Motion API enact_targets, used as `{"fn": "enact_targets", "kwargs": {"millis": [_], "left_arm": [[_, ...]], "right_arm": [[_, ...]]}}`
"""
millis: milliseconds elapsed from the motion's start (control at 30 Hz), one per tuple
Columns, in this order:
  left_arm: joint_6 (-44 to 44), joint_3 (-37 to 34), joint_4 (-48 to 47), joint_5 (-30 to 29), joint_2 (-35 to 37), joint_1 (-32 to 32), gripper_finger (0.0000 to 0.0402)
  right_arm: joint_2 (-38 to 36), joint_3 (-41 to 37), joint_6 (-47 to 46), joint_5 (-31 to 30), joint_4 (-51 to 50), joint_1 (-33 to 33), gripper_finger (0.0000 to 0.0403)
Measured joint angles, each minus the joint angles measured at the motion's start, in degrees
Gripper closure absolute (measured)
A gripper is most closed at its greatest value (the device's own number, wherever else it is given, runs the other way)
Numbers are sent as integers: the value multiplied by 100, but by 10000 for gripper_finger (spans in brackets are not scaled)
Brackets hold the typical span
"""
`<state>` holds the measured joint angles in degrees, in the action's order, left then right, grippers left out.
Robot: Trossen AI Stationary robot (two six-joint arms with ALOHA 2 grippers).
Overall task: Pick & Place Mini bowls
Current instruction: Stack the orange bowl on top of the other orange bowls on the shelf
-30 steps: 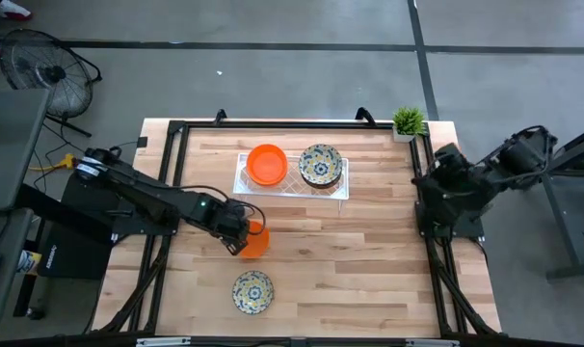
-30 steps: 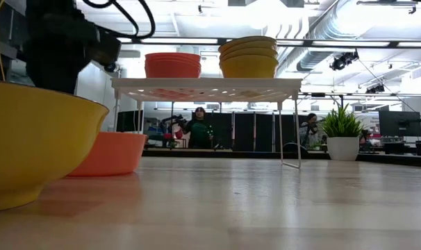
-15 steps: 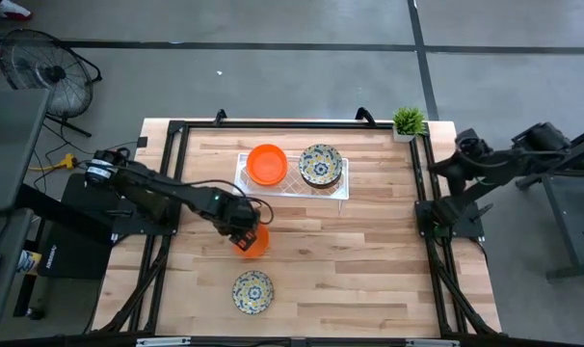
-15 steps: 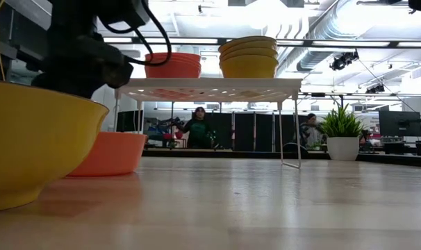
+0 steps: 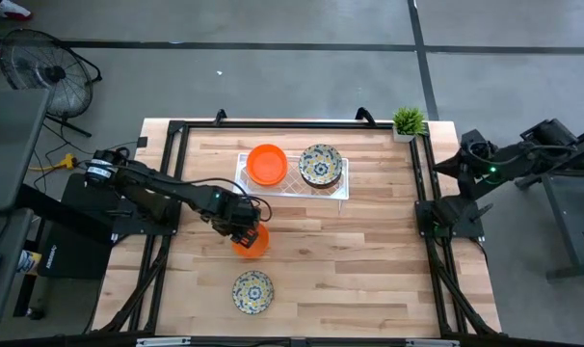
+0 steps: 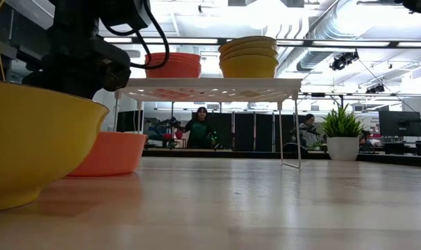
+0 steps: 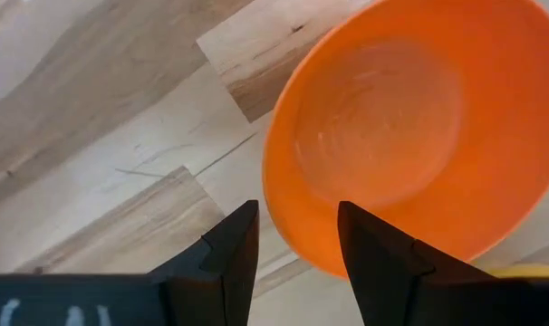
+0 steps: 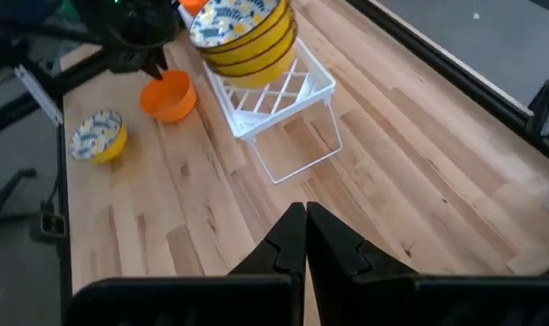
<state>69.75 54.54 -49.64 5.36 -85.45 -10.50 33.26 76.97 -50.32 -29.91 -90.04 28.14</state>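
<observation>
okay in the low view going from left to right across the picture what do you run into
Yellow patterned bowl at the near left edge → orange bowl on the table → orange stack on the white rack → yellow stack on the same rack → potted plant.

Over the last second the left arm has barely moved, and its left gripper [image 5: 246, 234] has just turned a little in place at the near-left edge of the lone orange bowl [image 5: 252, 241] — from the wrist, the fingers [image 7: 231, 246] straddle that bowl's rim with a gap between them. The bowl itself has stayed where it was. Off the table's right side, the right arm has lifted and unfolded from its tucked crouch — the right gripper [image 5: 463, 160] now hangs higher, pinched together.
</observation>
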Motion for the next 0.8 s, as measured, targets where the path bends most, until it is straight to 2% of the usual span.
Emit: {"fn": "enact_targets", "kwargs": {"millis": [333,467,700,800], "left_arm": [[145,2,2,163,0,0,265],[206,2,-41,237,0,0,301],[257,2,-66,353,0,0,392],[263,2,-68,355,0,0,393]], "right_arm": [[0,0,432,47,2,0,403],[0,0,458,98,2,0,403],[0,0,553,143,2,0,403],[0,0,590,160,2,0,403]]}}
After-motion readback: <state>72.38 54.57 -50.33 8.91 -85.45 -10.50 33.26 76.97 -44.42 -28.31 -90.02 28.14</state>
